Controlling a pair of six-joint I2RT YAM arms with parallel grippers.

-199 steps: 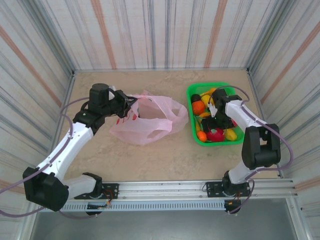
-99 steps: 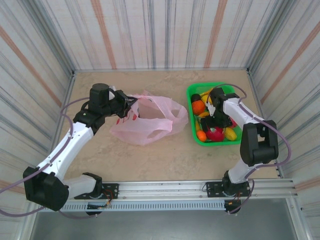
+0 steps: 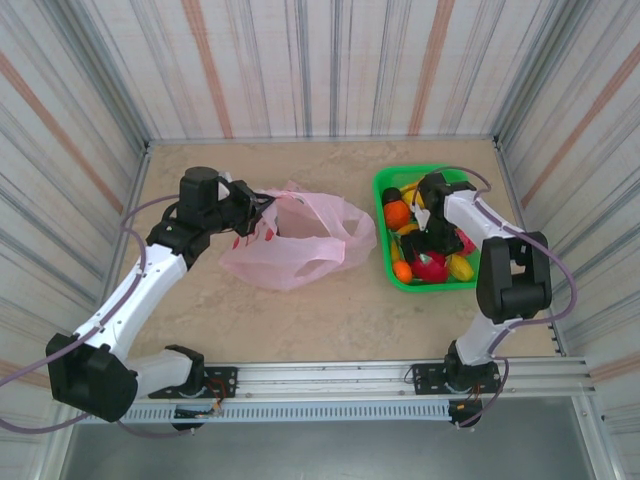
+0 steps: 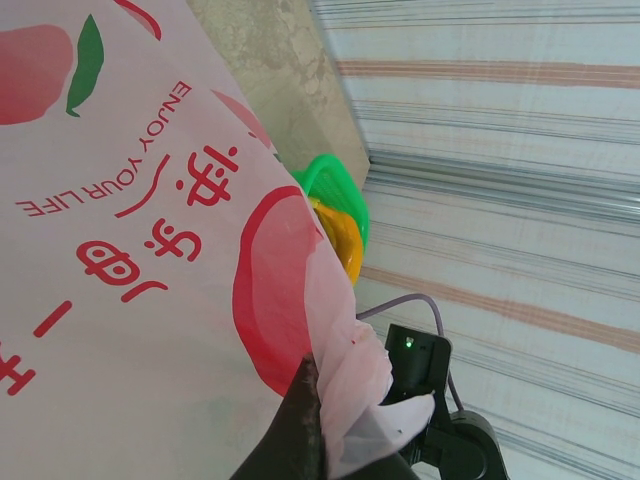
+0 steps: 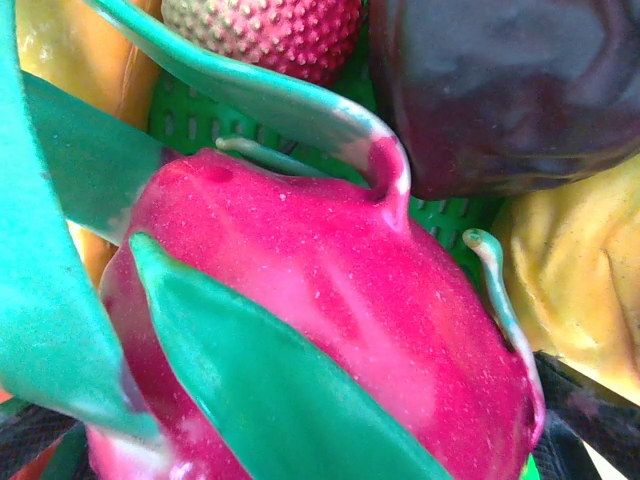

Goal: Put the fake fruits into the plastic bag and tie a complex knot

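Right pincer (image 3: 431, 246), agape, shifted over red fruit (image 5: 330, 300) in basket (image 3: 440, 285); left pincer (image 3: 262, 208) grips bag (image 3: 300, 250).

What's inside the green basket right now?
A pink dragon fruit, a dark purple fruit, a strawberry, yellow pieces and oranges. The right gripper hangs over the basket middle and hides whatever lies beneath it.

Pink plastic bag (image 3: 300, 245) w/ red peach prints lies crumpled mid-table, handles loose & untied, rim pinched in my left claw (image 3: 266, 210). Fake fruits (image 3: 425, 250) piled in green basket (image 3: 379, 225) to its right: orange, yellow, dark one, pink dragon fruit (image 5: 330, 300).
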